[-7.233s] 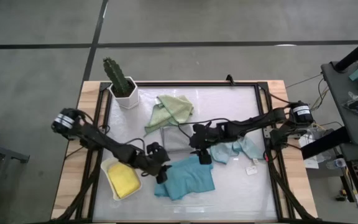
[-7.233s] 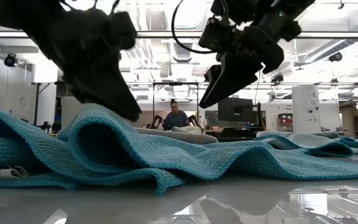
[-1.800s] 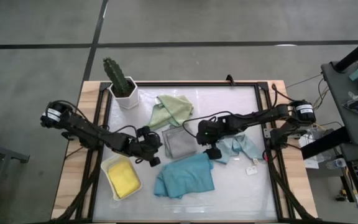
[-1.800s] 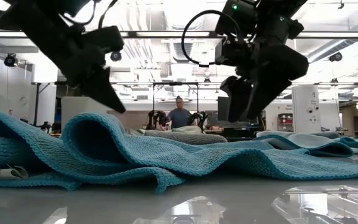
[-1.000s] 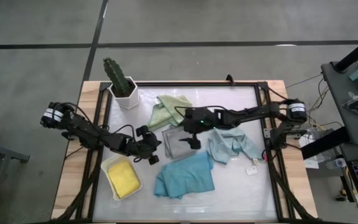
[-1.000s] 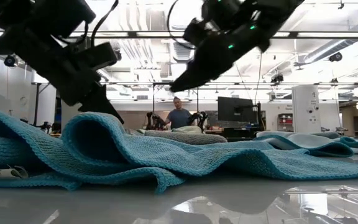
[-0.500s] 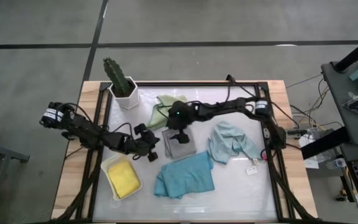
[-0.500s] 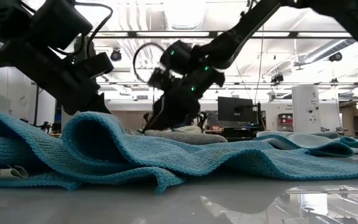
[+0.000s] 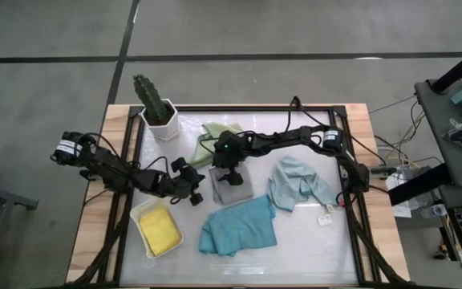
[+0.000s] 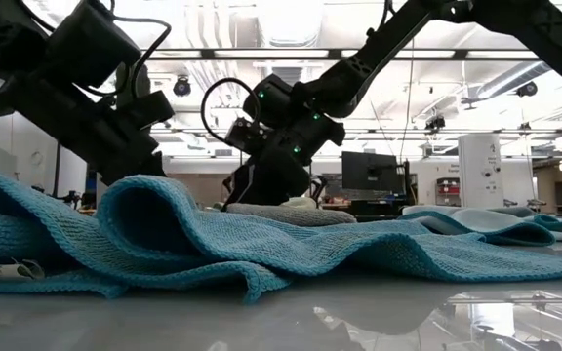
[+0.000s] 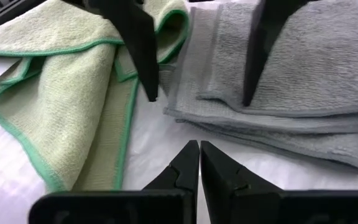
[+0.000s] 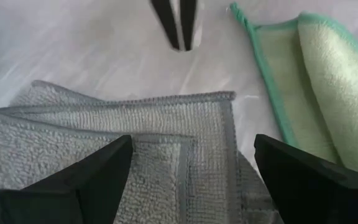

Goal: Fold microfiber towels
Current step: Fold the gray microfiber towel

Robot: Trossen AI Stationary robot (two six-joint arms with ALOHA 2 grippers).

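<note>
A folded grey towel [image 9: 233, 186] lies flat at the table's middle, with the sage green towel [image 9: 219, 135] just beyond it. My right gripper [image 12: 192, 140] reaches in from the right and stands open low over the grey towel's far left corner [image 12: 219, 99], one finger over the towel and one by its edge. My left gripper [image 11: 199, 146] is shut, pointing at the grey towel's left edge and a little short of it. The teal towel [image 9: 239, 227] lies crumpled near the front. To the right lies the pale blue towel [image 9: 297, 183]. The yellow towel [image 9: 159, 229] rests in a white tray [image 9: 139, 213]. My right gripper comes slanting down from the table's right. One fingertip [image 11: 246, 99] stands at the edge of the grey towel's top layer, the other [image 11: 153, 96] over the gap beside the green towel. I cannot tell whether either tip touches the cloth.
A potted cactus [image 9: 157, 108] stands at the far left corner. A small white tag [image 9: 325, 218] lies at the right, near the pale blue towel. Black frame rails [image 9: 339, 144] run along the table's sides. Bare white table shows along the near edge.
My right gripper has swung toward the table's left and come down, from above the grey towel's right side to low over its far left corner, staying open. The towels have not moved.
</note>
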